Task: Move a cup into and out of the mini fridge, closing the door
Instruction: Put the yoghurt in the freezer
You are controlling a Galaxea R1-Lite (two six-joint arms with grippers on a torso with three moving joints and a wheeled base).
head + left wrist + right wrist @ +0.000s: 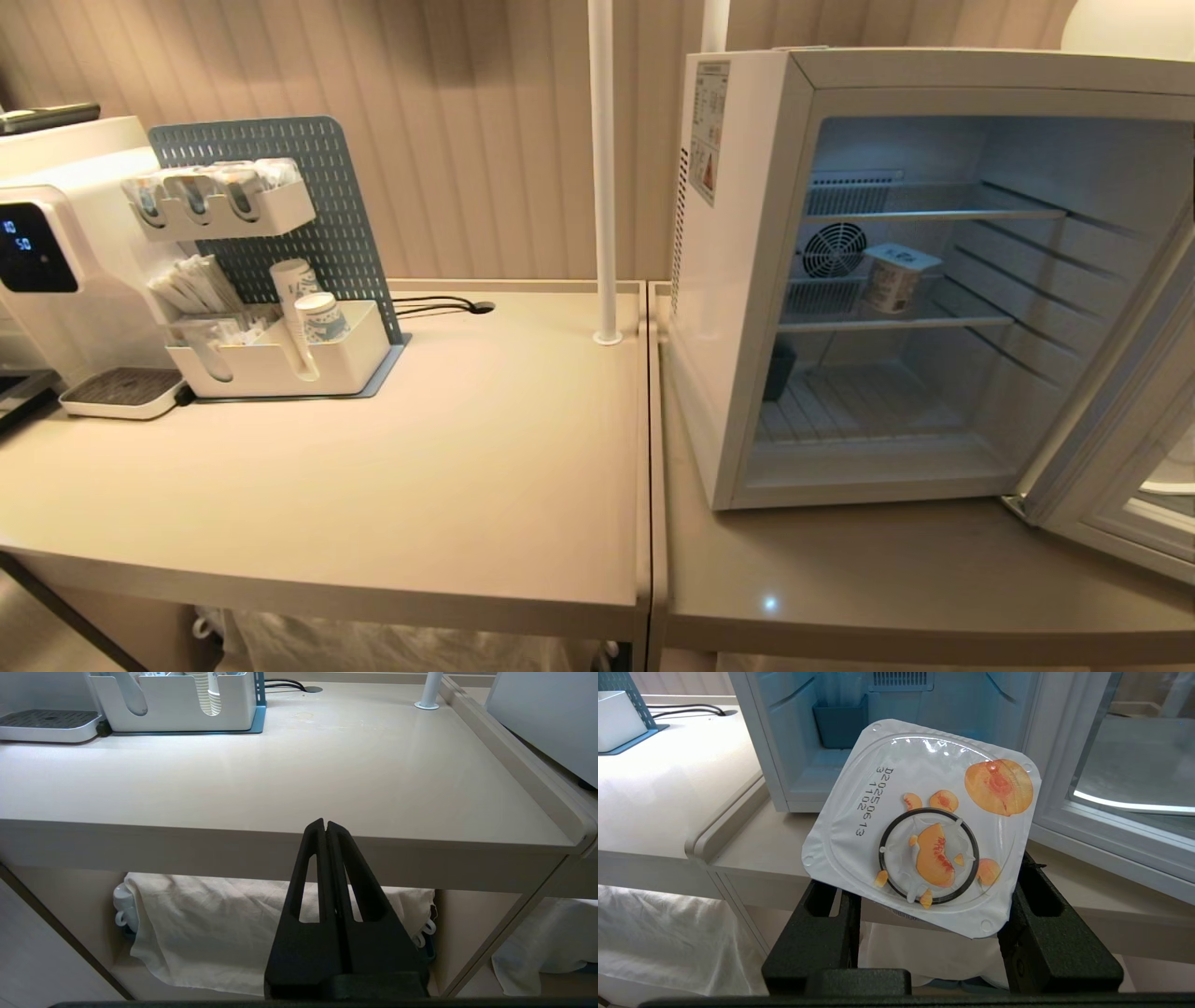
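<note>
White foil-lidded peach yogurt cup (920, 826) clamped in my right gripper (924, 914), just before the white boxy mini fridge (747, 280). Its glass-windowed door (1120, 448) stands open. My left gripper (325, 828) closed, empty, before the beige table (280, 779).

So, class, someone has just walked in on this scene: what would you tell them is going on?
The right gripper holds a foil-lidded peach yogurt cup in front of the mini fridge, low at the counter's edge. The door stands open. Another cup already sits on the middle wire shelf. The left gripper is shut and empty, parked low before the neighbouring table. Neither arm shows in the head view.
</note>
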